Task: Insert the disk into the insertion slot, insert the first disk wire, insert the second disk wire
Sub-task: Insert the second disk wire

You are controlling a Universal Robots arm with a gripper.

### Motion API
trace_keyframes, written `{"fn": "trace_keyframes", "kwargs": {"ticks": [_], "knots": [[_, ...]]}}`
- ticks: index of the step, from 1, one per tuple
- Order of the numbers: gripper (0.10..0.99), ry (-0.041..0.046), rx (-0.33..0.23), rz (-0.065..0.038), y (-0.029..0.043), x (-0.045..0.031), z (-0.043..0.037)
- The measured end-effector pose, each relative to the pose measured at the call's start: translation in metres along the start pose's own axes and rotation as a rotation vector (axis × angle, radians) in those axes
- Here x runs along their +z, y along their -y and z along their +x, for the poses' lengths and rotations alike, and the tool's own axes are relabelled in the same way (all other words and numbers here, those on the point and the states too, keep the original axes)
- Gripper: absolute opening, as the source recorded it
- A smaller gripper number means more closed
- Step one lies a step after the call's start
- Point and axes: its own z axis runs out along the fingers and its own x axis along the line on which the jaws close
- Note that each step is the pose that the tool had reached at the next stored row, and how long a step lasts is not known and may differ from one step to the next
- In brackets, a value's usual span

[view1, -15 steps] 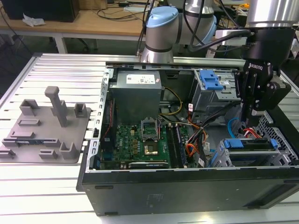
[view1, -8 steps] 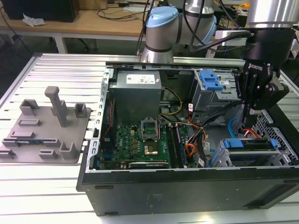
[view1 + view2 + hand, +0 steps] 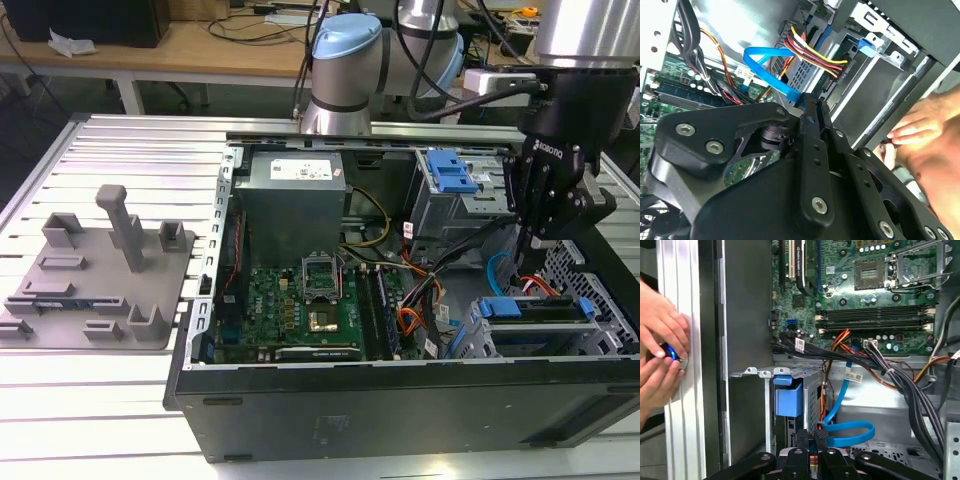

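The hand (image 3: 530, 262) is black. The disk (image 3: 530, 308) carries a bright blue frame. The insertion slot (image 3: 470, 345) is grey sheet metal. The data cable (image 3: 845, 427) is bright blue; the power wires (image 3: 812, 52) are red, yellow and black. The motherboard (image 3: 300, 310) is green. The computer case (image 3: 400, 410) is black. The fixture plate (image 3: 90, 270) is plain grey. The worktop (image 3: 120, 160) is silver with parallel grooves.

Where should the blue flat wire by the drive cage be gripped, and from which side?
By its black plug, pads on the broad faces, coming down through the case's open side. The blue wire is a limp, looping ribbon; only the rigid end steers. The pincer looks closed there.
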Motion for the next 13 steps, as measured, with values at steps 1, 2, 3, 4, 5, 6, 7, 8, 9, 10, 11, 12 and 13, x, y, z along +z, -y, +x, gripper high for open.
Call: {"fn": "trace_keyframes", "kwargs": {"ticks": [1,2,3,4,5,6,7,8,9,10,11,12,13], "knots": [[0.161,0.0077,0.000,0.000,0.0000,0.0000,0.0014],[0.161,0.0167,0.001,0.001,0.0000,0.0001,0.0028],[0.161,0.0259,0.001,0.001,0.0001,0.0002,0.0042],[0.161,0.0458,0.003,0.002,0.0001,0.0006,0.0067],[0.161,0.0608,0.003,0.003,0.0001,0.0010,0.0082],[0.161,0.0738,0.004,0.004,0.0001,0.0013,0.0094],[0.161,0.0900,0.005,0.005,0.0001,0.0016,0.0112],[0.161,0.0991,0.006,0.005,0.0001,0.0017,0.0126],[0.161,0.1132,0.006,0.005,0.0001,0.0020,0.0143],[0.161,0.1268,0.007,0.005,0.0001,0.0021,0.0157],[0.161,0.1509,0.008,0.005,0.0011,0.0025,0.0180],[0.161,0.1695,0.009,0.005,0.0031,0.0029,0.0202],[0.161,0.1887,0.009,0.005,0.0050,0.0032,0.0218]]}}
